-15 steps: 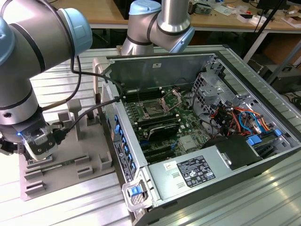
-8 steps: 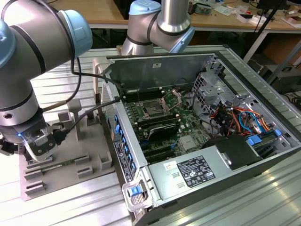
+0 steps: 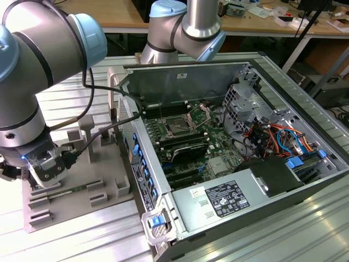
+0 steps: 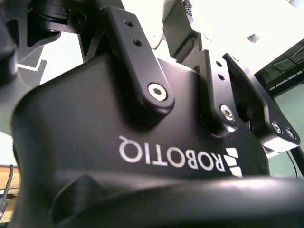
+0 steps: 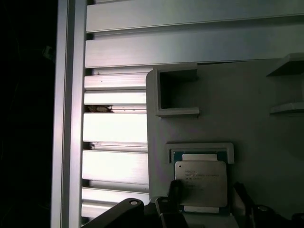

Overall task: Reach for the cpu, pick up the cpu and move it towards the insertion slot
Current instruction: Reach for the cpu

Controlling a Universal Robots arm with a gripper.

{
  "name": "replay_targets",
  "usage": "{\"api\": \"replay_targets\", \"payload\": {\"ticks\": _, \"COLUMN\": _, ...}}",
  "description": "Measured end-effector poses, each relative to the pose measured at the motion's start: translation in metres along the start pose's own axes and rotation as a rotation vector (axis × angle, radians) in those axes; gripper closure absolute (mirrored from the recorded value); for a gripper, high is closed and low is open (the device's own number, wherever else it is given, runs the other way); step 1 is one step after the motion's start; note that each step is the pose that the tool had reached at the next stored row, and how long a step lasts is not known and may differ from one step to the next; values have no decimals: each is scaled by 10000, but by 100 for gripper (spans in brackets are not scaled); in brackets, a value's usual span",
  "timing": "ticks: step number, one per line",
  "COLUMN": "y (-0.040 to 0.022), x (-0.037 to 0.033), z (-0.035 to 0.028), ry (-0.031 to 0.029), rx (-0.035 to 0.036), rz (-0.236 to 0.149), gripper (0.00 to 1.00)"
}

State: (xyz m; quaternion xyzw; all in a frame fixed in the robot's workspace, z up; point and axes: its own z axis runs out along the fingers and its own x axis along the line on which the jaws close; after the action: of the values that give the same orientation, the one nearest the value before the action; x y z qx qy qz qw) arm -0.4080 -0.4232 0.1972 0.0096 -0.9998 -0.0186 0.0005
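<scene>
In the first wrist view the cpu (image 5: 201,183), a small square chip with a pale silvery top, lies in a framed pocket of the grey tray (image 5: 247,109). My gripper (image 5: 206,194) hangs just over it, open, with one dark finger at each side of the chip; one finger (image 5: 174,191) sits at its edge and the other stands slightly off. In the exterior view my gripper (image 3: 46,170) is low over the tray (image 3: 103,180) at the exterior view's left. The insertion slot (image 3: 177,129), a dark square socket with its metal frame raised, sits on the green board inside the open computer case.
A long green memory stick (image 3: 61,192) lies on the tray beside my gripper. The case's raised side wall (image 3: 143,164) stands between the tray and the board. A second arm (image 3: 185,24) reaches over the case from behind. Ribbed aluminium table (image 5: 114,128) borders the tray.
</scene>
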Motion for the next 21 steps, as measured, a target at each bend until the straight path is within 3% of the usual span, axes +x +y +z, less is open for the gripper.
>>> {"api": "replay_targets", "payload": {"ticks": 14, "y": -2, "x": 0, "z": 48, "ry": 0, "rx": 0, "rz": 1, "gripper": 46}}
{"api": "replay_targets", "payload": {"ticks": 19, "y": 1, "x": -4, "z": 10, "ry": -42, "rx": -13, "rz": -2, "gripper": 46}}
{"api": "replay_targets", "payload": {"ticks": 21, "y": 1, "x": -1, "z": -37, "ry": -27, "rx": -4, "rz": -2, "gripper": 46}}
